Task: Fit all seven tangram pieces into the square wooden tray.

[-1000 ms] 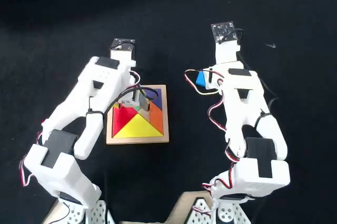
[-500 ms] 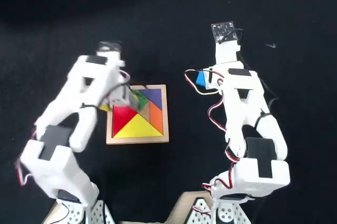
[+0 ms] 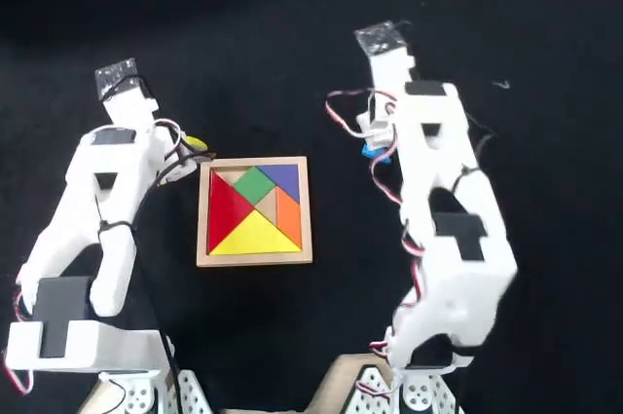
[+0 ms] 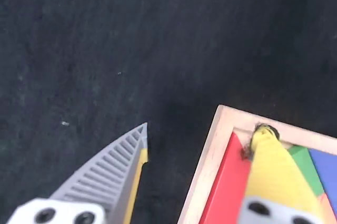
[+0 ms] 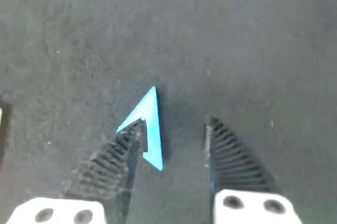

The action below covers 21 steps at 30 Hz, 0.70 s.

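Note:
The square wooden tray (image 3: 203,211) lies mid-table and holds red (image 3: 226,211), yellow (image 3: 255,237), green (image 3: 255,183), purple (image 3: 284,178) and orange (image 3: 287,214) pieces around a tan triangular patch. My left gripper (image 3: 190,149) hangs just off the tray's far left corner, open and empty; in its wrist view the left gripper (image 4: 204,128) straddles the tray corner (image 4: 221,116). A light blue triangle (image 3: 373,150) lies on the cloth right of the tray. My right gripper (image 5: 175,123) stands open over it, the blue triangle (image 5: 148,124) against one finger (image 5: 124,153).
Black cloth (image 3: 292,63) covers the whole table. Both arm bases stand at the near edge. Open cloth stretches beyond the tray and at the far right.
My left arm has drawn back from over the tray to its left, leaving the green piece inside. My right arm has swung left and forward so that its gripper is over the blue triangle.

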Available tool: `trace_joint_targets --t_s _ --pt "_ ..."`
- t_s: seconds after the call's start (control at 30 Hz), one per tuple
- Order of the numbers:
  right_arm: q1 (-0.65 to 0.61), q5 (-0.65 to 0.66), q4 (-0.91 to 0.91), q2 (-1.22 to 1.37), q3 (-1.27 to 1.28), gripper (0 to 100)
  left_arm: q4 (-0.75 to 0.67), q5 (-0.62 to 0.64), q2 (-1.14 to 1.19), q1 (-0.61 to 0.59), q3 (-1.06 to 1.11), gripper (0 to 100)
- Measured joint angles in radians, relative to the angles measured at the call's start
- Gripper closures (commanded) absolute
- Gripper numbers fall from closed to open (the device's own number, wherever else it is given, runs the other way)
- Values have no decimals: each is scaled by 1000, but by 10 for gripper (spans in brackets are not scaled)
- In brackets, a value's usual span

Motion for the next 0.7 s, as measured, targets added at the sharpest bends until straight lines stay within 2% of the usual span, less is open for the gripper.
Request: trace_joint_targets --t_s 0.1,0.33,0.7 --pt "-3 60 63 118 -135 808 -60 0 0 0 23 697" --pt "-6 52 207 267 -390 806 -86 0 -2 -29 25 697" --pt "-6 35 381 275 -437 806 -89 0 -2 -29 26 697"
